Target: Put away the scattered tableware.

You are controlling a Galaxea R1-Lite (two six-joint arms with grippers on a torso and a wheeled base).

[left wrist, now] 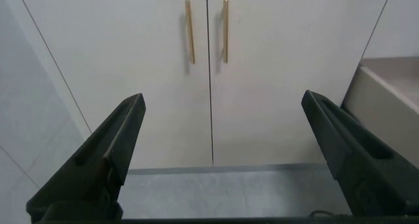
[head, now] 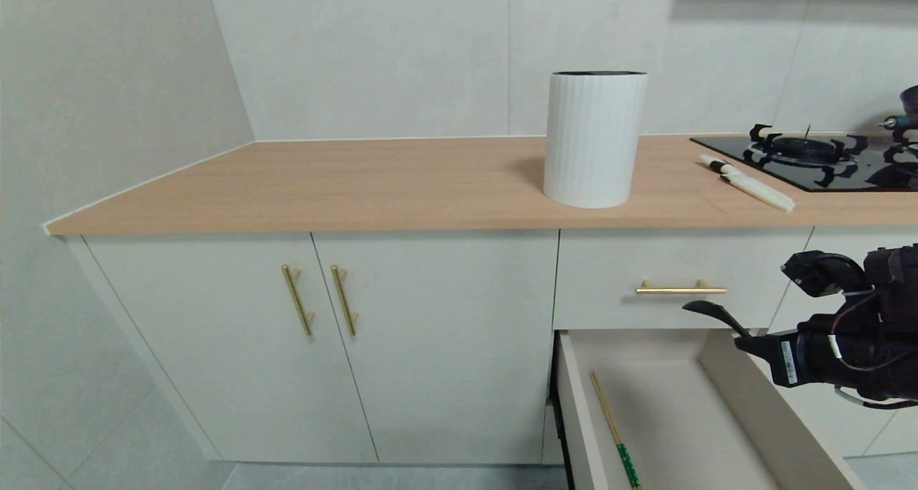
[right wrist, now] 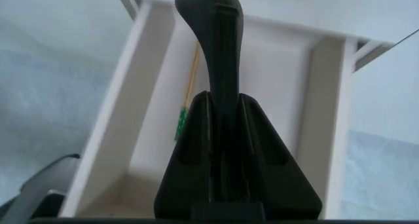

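Note:
My right gripper (head: 744, 341) is shut on a black spoon (head: 707, 312), which it holds above the right side of the open drawer (head: 574, 397). In the right wrist view the black spoon (right wrist: 216, 34) sticks out from between the fingers (right wrist: 262, 132), with the drawer (right wrist: 327, 119) below it. A pair of wooden chopsticks with green ends (head: 614, 430) lies along the drawer's left side, and the chopsticks (right wrist: 187, 93) show under the spoon. A cream-coloured utensil (head: 749, 183) lies on the worktop beside the hob. My left gripper (left wrist: 222, 101) is open, low in front of the cabinet doors.
A tall white ribbed container (head: 592, 140) stands on the wooden worktop (head: 358, 181). A black gas hob (head: 810, 156) is at the far right. Above the open drawer is a shut drawer with a gold handle (head: 680, 288). Two shut cabinet doors (head: 323, 332) are to the left.

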